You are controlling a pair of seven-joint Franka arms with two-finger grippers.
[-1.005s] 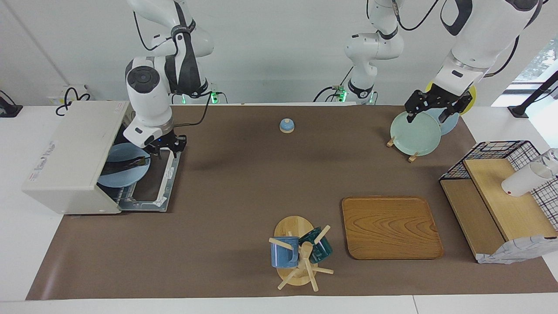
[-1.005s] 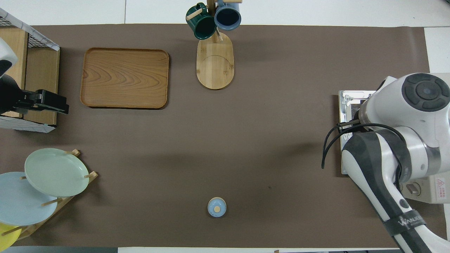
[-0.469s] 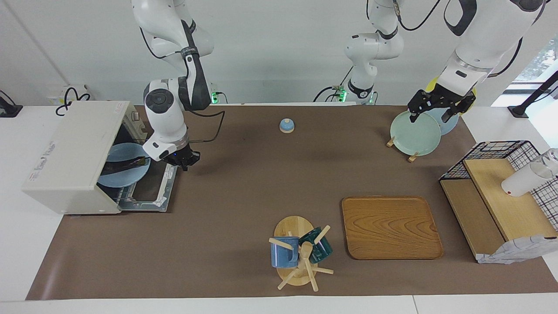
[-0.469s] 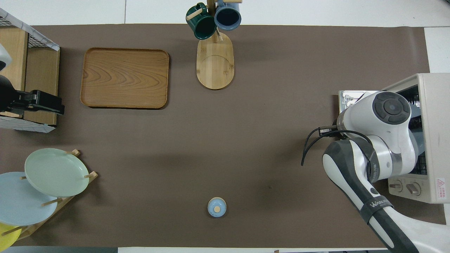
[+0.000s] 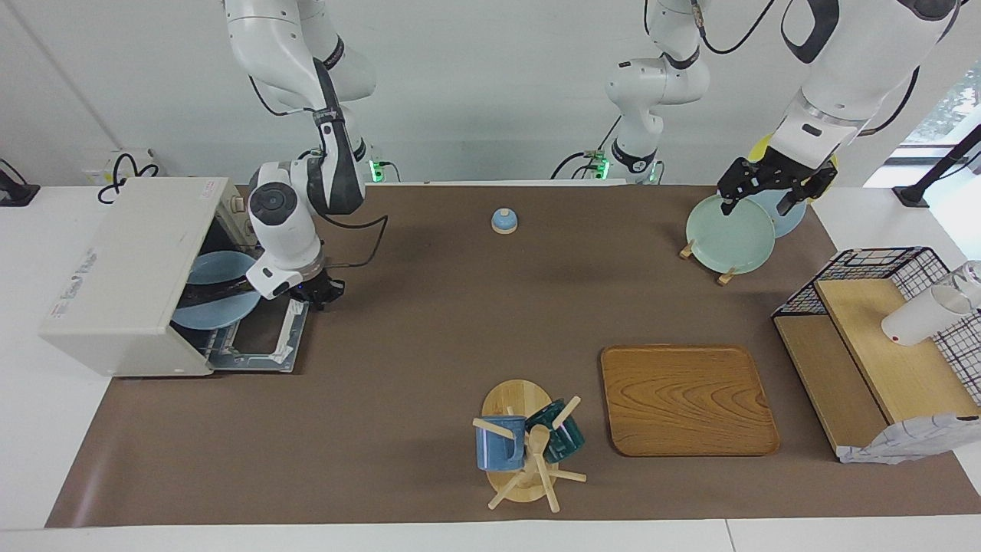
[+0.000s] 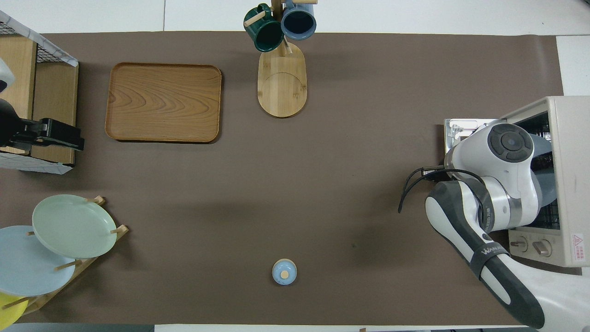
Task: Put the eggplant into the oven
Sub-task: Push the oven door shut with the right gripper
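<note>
The right gripper (image 5: 320,294) hangs with its fingertips pressed together, holding nothing, just over the outer edge of the oven's lowered door (image 5: 264,331), near the middle of that edge. The oven (image 5: 126,276) stands open at the right arm's end of the table, and inside it a light blue plate (image 5: 207,310) rests on the rack with the eggplant (image 5: 218,290) lying across it, a dark slim shape apart from the gripper. In the overhead view the right arm's wrist covers the gripper and much of the plate. The left gripper (image 5: 761,195) waits with its jaws spread wide and nothing between them, high above the table at the left arm's end. Elsewhere on the brown mat (image 5: 429,322) sit 1 wooden tray (image 5: 686,399), a mug tree with 2 mugs (image 5: 529,445) and a small blue knobbed lid (image 5: 503,221).
</note>
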